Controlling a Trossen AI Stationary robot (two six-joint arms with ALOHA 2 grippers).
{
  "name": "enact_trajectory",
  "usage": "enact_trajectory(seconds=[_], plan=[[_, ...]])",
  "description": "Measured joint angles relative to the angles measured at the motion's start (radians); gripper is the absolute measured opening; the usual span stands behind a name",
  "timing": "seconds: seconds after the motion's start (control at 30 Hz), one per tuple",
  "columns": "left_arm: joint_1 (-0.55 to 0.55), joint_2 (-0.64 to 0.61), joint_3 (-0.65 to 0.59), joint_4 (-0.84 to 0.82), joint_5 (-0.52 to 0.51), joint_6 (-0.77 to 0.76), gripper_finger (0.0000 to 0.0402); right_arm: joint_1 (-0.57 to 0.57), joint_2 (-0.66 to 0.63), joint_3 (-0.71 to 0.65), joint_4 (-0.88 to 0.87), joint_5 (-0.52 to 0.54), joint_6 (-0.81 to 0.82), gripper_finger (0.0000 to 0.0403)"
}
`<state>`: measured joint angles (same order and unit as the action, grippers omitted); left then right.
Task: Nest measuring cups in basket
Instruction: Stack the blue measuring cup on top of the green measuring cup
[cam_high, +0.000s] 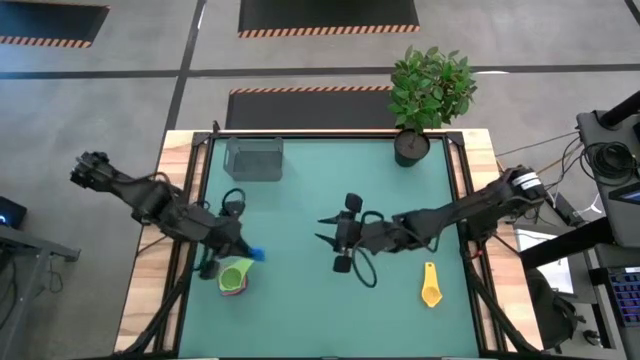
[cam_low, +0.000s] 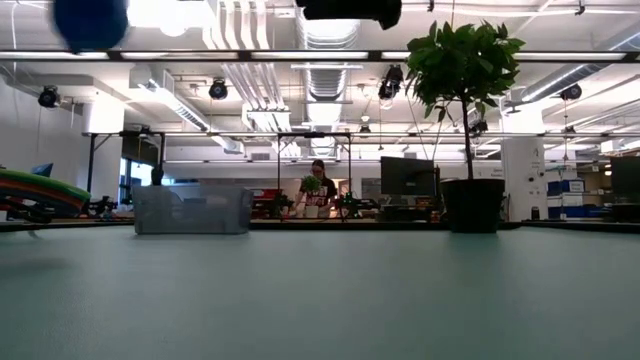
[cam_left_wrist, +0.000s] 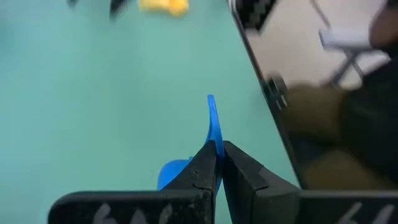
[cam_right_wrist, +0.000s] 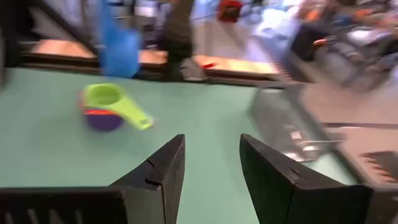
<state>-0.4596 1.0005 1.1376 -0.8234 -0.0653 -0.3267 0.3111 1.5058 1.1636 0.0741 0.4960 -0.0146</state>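
At the table's near left: left gripper (cam_high: 243, 252) pinched shut on the blue cup (cam_high: 256, 254) by its handle, held well above the mat. Directly beside it, sat a nested stack (cam_high: 235, 277) on the green mat (cam_high: 300, 220): green cup on top, purple underneath, a sliver of red or orange between (exact count inside the stack couldn't be told). From the right wrist view, showed as green over purple (cam_right_wrist: 106, 109), handle pointing across the mat.

Mid-table: right gripper (cam_high: 322, 229) empty, fingers part open, pointed toward the left arm. Well apart from the stack and from the blue cup.

Near right: one yellow cup (cam_high: 431, 285), lying alone on the mat, handle toward the far edge. Nothing touching it.

Far left corner of the mat: grey see-through basket (cam_high: 254, 158), upright, no cups visible in it. Clear mat between basket and stack. Seen side-on in the low view (cam_low: 192, 209).

Far right corner: black pot with green plant (cam_high: 412, 146), well apart from the basket.

Counted: 1 blue (held), 1 yellow (loose), 1 stack with at least green and purple visible, 1 basket, 1 plant. Light blue cup not identified.

Background, low view: a person (cam_low: 317, 190) standing behind desks in the room beyond, well away from the table.
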Motion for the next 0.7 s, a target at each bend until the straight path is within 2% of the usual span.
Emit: enact_trajectory(seconds=[0.13, 0.3, 0.43, 0.57, 0.7], plan=[[0.001, 0.003, 0.094, -0.169, 0.088, -0.044, 0.0000, -0.005, -0.035, -0.036, -0.025, -0.122, 0.016, 0.0135], [0.004, -0.011, 0.104, -0.166, 0.214, -0.054, 0.0000, -0.006, -0.062, -0.103, -0.022, -0.156, 0.015, 0.0128], [0.010, -0.025, 0.024, -0.113, 0.284, -0.111, 0.0000, -0.011, -0.075, -0.143, -0.015, -0.156, -0.009, 0.0124], [0.032, -0.041, -0.118, 0.025, 0.336, -0.214, 0.0000, -0.017, -0.088, -0.155, -0.006, -0.156, -0.027, 0.0123], [0.065, -0.064, -0.246, 0.120, 0.463, -0.324, 0.0000, -0.018, -0.092, -0.155, -0.003, -0.156, -0.036, 0.0125]])
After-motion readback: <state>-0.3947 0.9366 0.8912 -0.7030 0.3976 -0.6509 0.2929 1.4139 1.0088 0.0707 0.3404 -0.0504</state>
